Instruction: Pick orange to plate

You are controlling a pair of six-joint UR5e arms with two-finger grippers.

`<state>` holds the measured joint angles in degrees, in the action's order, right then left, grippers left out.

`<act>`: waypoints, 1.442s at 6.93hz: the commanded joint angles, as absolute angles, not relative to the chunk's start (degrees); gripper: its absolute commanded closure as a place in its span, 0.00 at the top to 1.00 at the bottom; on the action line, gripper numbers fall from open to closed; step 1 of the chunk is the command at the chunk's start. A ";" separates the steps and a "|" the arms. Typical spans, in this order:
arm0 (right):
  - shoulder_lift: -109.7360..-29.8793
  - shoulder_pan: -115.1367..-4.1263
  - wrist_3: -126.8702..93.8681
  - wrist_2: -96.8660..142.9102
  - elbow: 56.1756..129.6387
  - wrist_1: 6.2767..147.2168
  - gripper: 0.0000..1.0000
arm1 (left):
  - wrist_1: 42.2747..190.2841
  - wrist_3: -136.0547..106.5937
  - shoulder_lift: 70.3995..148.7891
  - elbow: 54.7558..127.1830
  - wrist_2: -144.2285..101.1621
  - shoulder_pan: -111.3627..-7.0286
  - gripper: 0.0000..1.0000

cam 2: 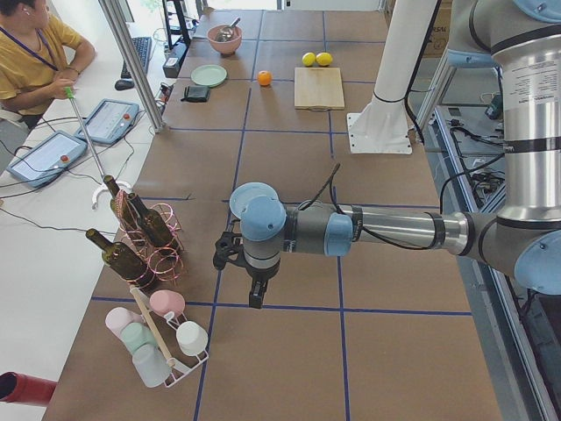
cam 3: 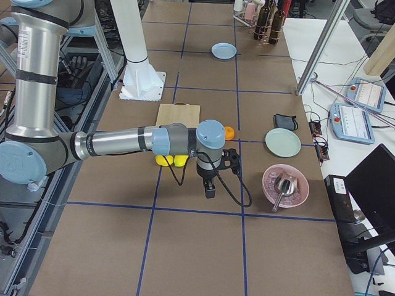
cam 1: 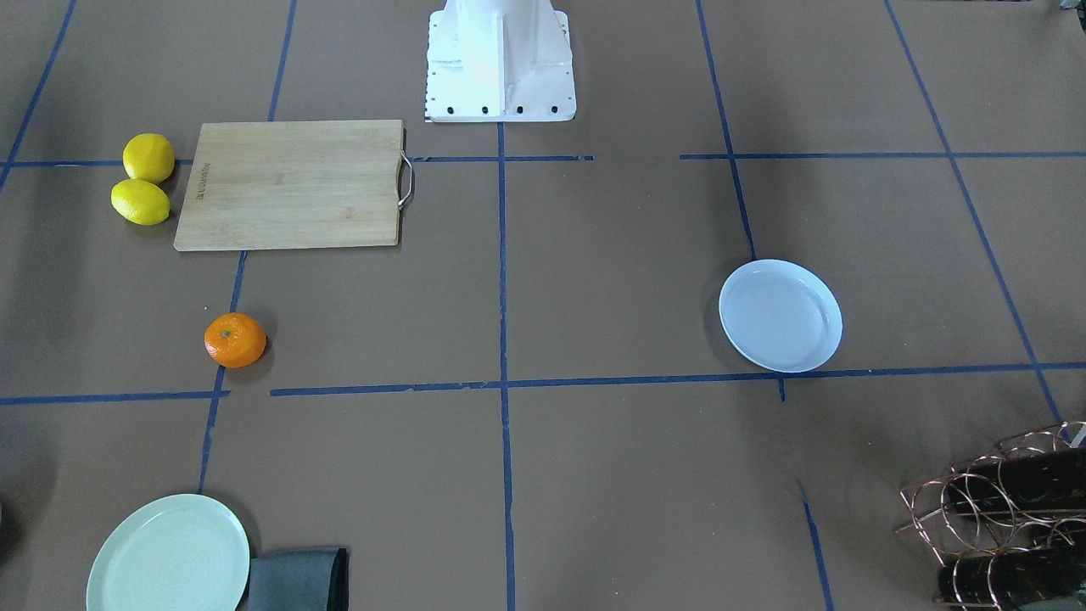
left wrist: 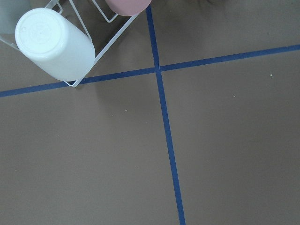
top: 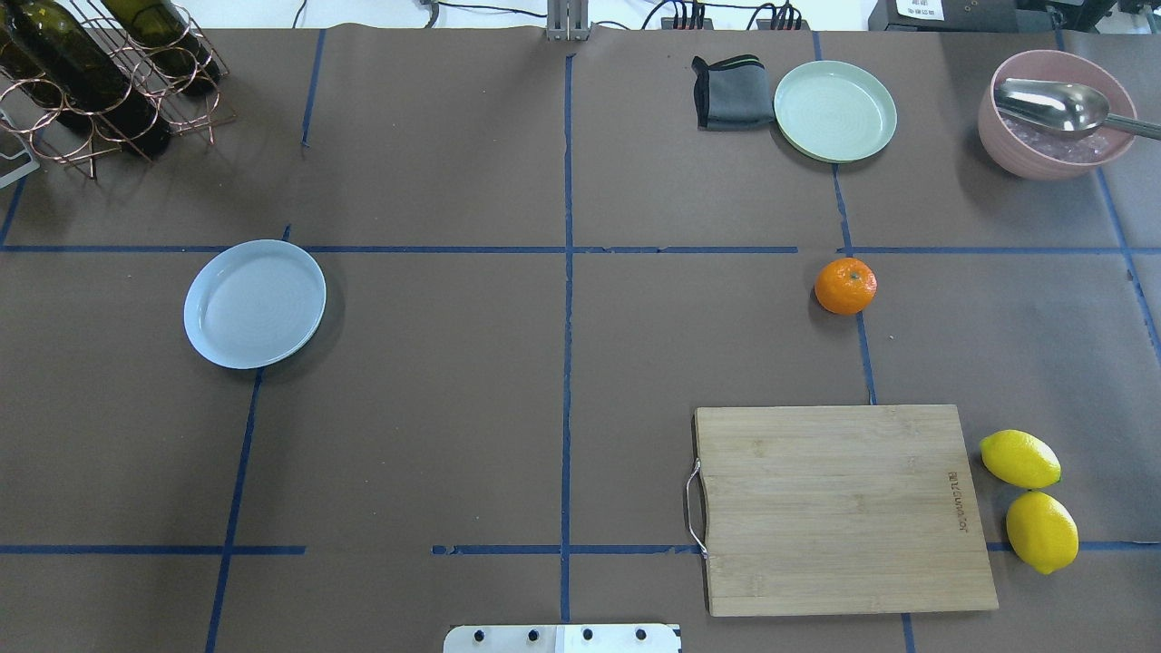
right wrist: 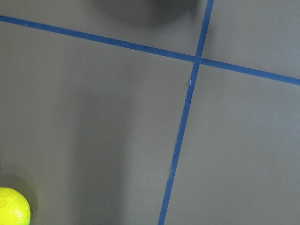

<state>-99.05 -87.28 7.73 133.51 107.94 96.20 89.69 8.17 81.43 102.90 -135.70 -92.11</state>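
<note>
orange on the counter, plate well apart, both jaws over the counter ends

the orange [top: 845,286] sits on the brown counter [top: 453,408], touching a blue tape line. it lies near the right jaws, a little farther in along the counter from them. the right arm [cam 3: 123,143] reaches out level and its jaws point straight down above the counter. only the right side view shows them, and they are open. two lemons [top: 1019,459] lie just beside those jaws on the robot's side, next to a bamboo cutting board [top: 839,508]. a pink bowl [top: 1057,113] with a metal spoon [top: 1052,104] stands on their other side. beyond the orange are a pale green plate [top: 835,111] and a folded grey cloth [top: 733,91].

the plate [top: 255,303], pale bluish-white, lies well apart from the right jaws at the counter's other half, nearer the left jaws. the left arm [cam 2: 386,230] also reaches out level, jaws pointing down over the counter. they show in the left side view alone, and they are open too. a copper wine bottle rack [top: 91,82] and a cup rack [cam 2: 162,338] stand on the operators' side of the left jaws.
</note>
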 commanded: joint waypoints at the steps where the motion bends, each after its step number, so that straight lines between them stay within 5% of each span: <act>1: -98.88 -87.28 7.73 133.68 108.10 96.15 1.00 | 90.00 8.17 81.65 103.01 -135.70 -92.02 1.00; 4: -95.82 -87.28 7.82 134.12 108.11 96.15 1.00 | 95.23 8.09 81.82 103.97 -134.83 -91.94 1.00; 10: -93.78 -87.28 1.67 135.00 107.67 96.15 1.00 | 136.46 -8.87 88.07 94.30 -135.18 -84.94 1.00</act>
